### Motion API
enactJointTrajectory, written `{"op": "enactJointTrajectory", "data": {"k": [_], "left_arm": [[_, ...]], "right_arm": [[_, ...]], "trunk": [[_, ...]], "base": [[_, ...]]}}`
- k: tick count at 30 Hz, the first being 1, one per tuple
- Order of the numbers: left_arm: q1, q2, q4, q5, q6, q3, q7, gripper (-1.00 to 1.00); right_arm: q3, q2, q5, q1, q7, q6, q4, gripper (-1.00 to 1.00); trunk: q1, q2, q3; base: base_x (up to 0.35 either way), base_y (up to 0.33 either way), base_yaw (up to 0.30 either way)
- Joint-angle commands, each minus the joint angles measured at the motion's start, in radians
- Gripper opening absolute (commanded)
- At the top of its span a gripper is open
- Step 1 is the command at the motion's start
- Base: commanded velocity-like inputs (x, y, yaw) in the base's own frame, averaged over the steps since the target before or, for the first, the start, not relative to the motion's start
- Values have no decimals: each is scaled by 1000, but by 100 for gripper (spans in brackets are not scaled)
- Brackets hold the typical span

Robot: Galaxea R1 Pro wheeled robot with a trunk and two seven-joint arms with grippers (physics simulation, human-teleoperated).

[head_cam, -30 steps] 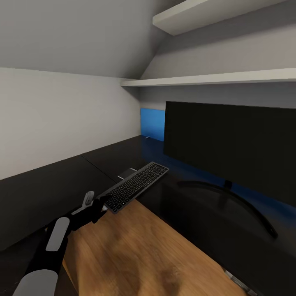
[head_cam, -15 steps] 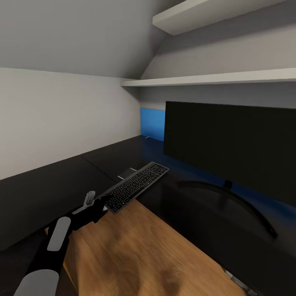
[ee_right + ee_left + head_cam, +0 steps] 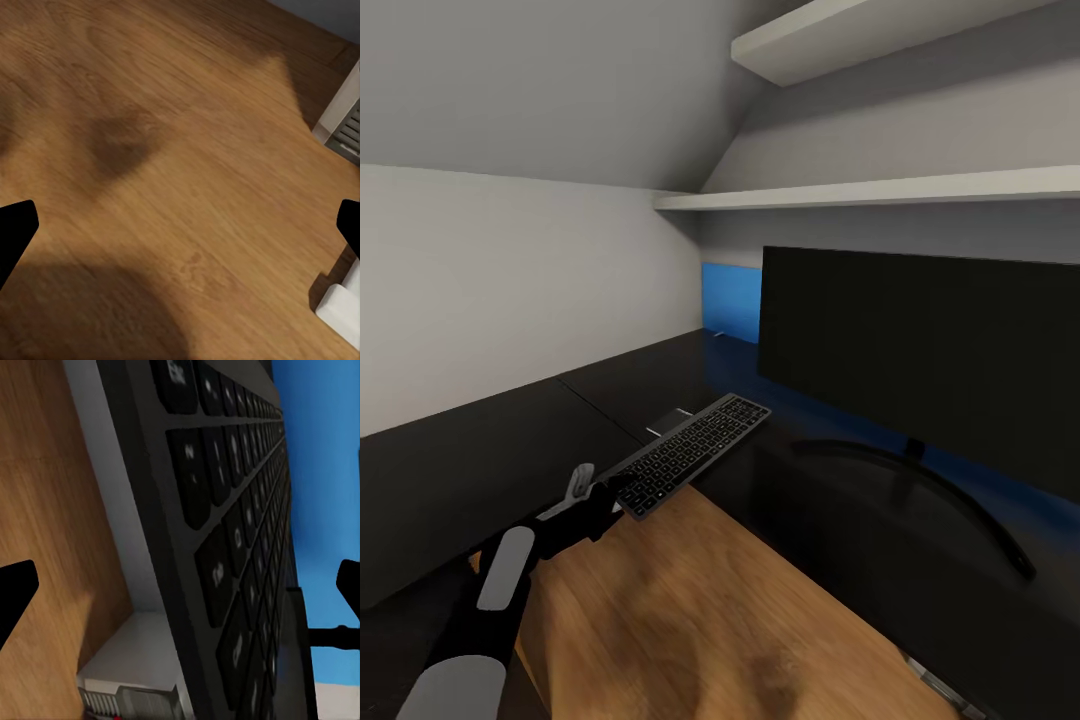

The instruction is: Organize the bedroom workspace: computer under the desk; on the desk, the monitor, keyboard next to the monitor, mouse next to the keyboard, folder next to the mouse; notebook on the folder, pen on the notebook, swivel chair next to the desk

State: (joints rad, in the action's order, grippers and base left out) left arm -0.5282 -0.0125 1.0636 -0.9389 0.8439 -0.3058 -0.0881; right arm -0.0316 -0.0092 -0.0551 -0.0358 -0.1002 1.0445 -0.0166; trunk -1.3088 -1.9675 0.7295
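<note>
The wide black monitor stands on the black desk on its thin curved stand. In front of it lies the slim dark grey keyboard, at an angle, its near end reaching past the desk's edge over the wood floor. My left gripper is at that near end. In the left wrist view the keyboard runs close between the fingertips, which stand wide apart; the left gripper is open. My right gripper is open over bare wood floor, nothing between its fingers.
A bright blue surface shows behind the monitor; I cannot tell what it is. Two white shelves run above the desk under the sloped ceiling. A white box with a vent grille stands on the floor.
My left arm has crept slightly forward and right toward the keyboard's near end. Keyboard, monitor and camera have not moved.
</note>
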Motion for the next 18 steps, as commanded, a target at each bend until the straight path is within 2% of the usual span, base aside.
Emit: {"op": "enactJointTrajectory", "data": {"k": [1, 7, 8, 18], "left_arm": [[-1, -1, 0, 6, 6, -4, -7, 100], [-1, -1, 2, 6, 6, -4, -9, 100], [-1, -1, 4, 6, 6, -4, -11, -100], [-1, -1, 52, 6, 7, -7, -18, -100]], "right_arm": [[-4, 0, -6, -1, -10, 3, -2, 100], [-4, 0, -7, -1, -11, 3, -2, 100], [-4, 0, -7, -1, -11, 3, -2, 100], [-4, 0, -8, -1, -10, 3, -2, 100]], "trunk": [[0, 0, 1], [0, 0, 1], [0, 0, 1], [0, 0, 1]], "base": [[0, 0, 0], [0, 0, 0], [5, 0, 0], [26, 0, 0]]}}
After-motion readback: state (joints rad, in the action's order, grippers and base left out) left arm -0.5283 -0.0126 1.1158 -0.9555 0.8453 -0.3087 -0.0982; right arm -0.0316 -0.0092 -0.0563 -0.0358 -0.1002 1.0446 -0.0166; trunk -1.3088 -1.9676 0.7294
